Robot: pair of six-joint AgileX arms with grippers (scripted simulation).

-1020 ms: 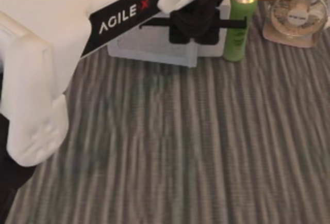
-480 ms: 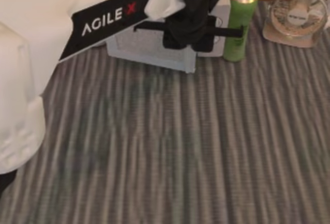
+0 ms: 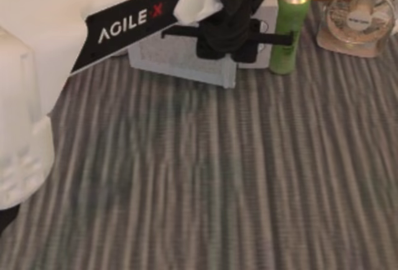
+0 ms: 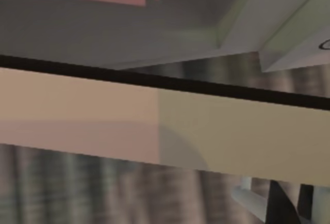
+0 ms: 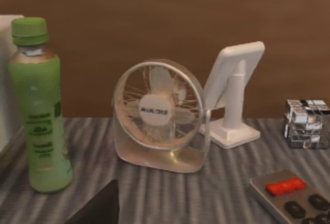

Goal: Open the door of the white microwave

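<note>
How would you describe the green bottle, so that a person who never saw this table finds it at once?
Look along the far edge of the striped table, where the white microwave stands under my left arm. The green bottle stands upright just right of the microwave, between it and a small round fan. It is the only green thing, tall and slim with a green cap.

I see the white microwave (image 3: 264, 18) standing at the table's far edge, near its middle, mostly covered from above. Its door (image 3: 180, 55), a white panel with a grey speckled window, stands slightly ajar, its right edge swung outward.
</note>
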